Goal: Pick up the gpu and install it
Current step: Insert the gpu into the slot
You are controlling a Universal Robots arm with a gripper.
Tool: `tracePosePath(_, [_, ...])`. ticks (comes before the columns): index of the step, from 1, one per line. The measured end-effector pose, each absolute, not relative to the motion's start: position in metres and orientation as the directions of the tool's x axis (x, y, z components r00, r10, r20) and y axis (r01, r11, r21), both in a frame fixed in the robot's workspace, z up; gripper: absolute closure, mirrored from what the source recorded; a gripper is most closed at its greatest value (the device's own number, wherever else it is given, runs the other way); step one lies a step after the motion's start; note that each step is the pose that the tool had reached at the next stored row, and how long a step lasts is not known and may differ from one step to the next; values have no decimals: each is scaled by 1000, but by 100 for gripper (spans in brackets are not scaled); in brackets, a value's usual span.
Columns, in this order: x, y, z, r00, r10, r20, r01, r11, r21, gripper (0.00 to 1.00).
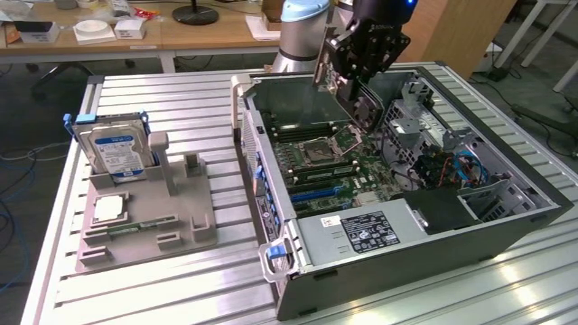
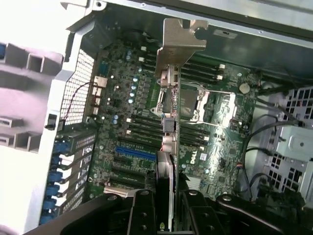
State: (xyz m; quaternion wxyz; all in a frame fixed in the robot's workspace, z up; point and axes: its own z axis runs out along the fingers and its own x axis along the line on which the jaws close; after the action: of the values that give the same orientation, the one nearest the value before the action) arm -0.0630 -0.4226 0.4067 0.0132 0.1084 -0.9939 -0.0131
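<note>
The arm [image 1: 302, 20] rises at the far side of the exterior view. Its wrist [image 1: 384, 10] is upright, so the black tool [image 1: 348, 68] points straight down. Its two fingers [image 2: 144, 213] stand partly closed and pinch the gpu [image 2: 171, 98] edge-on between them, clear of any support.

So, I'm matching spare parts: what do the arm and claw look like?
The arm is a silver-grey tube with a pale blue joint cap. The claw is black and blocky, with round bolt heads on its fingers; a small blue light glows above it.
</note>
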Motion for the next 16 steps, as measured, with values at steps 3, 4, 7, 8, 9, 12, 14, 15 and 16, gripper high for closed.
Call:
tracePosePath(3, [-63,-423,407,-965,-262,23,-262,965,29,74])
tracePosePath(4, [-63,-423,407,-961,-276,23,-275,961,29,74])
tracePosePath(7, [-63,-423,407,-948,-317,23,-316,948,29,74])
tracePosePath(8, [-63,-423,407,-943,-332,23,-331,943,29,74])
tracePosePath(9, [-63,-423,407,-939,-344,23,-344,939,29,74])
tracePosePath(12, [-63,-423,407,-924,-382,23,-381,924,30,74])
tracePosePath(14, [-63,-423,407,-912,-410,23,-409,912,30,74])
tracePosePath(15, [-63,-423,407,-906,-423,23,-422,906,30,74])
tracePosePath(16, [-63,-423,407,-901,-434,23,-433,901,30,74])
